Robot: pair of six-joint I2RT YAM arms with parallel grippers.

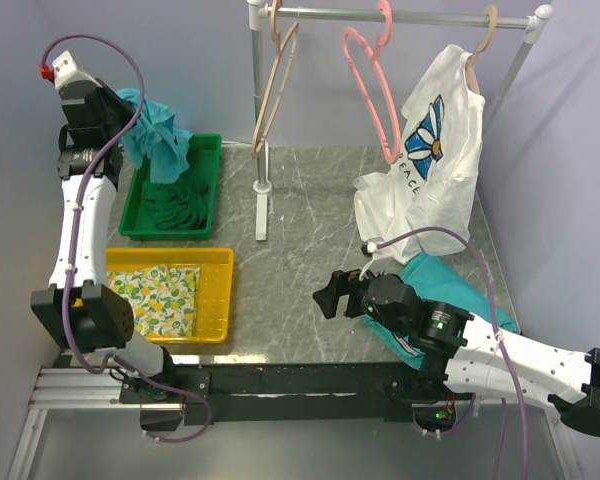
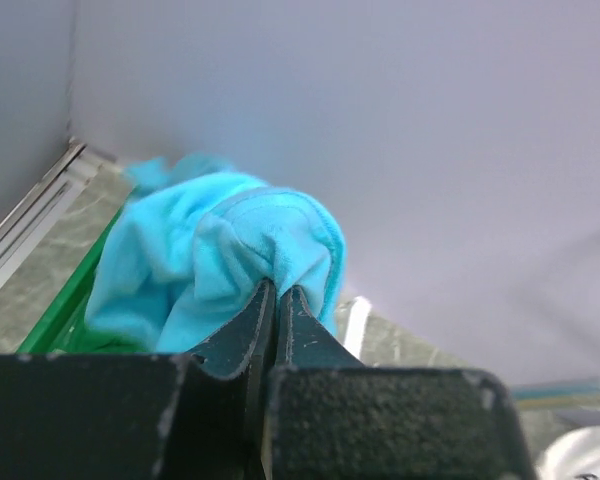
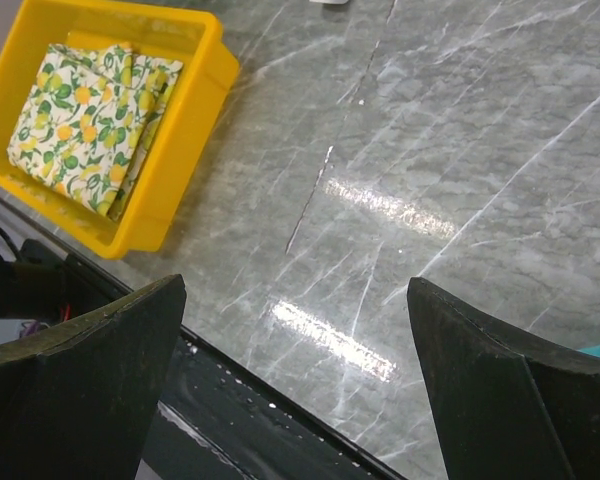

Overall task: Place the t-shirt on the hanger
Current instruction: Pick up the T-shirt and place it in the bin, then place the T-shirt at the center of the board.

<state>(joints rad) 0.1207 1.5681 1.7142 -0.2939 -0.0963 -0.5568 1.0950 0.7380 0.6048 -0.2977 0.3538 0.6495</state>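
Observation:
The turquoise-blue t-shirt (image 1: 160, 135) hangs bunched from my left gripper (image 1: 130, 112), lifted above the green bin (image 1: 202, 205) at the back left; its lower end still reaches into the bin. In the left wrist view the jaws of my left gripper (image 2: 277, 290) are shut on a fold of the t-shirt (image 2: 215, 255). The pink hanger (image 1: 372, 85) hangs by its hook on the rail (image 1: 410, 17) at the back, empty. My right gripper (image 1: 330, 296) is open and empty, low over the bare marble table (image 3: 420, 150) near the front edge.
A yellow bin (image 1: 220, 290) with a lemon-print cloth (image 1: 158, 297) is front left. A white flower-print t-shirt (image 1: 430, 160) hangs on a beige hanger (image 1: 483, 40) at the right. A second beige hanger (image 1: 275, 85) hangs left. A teal garment (image 1: 450, 290) lies under my right arm.

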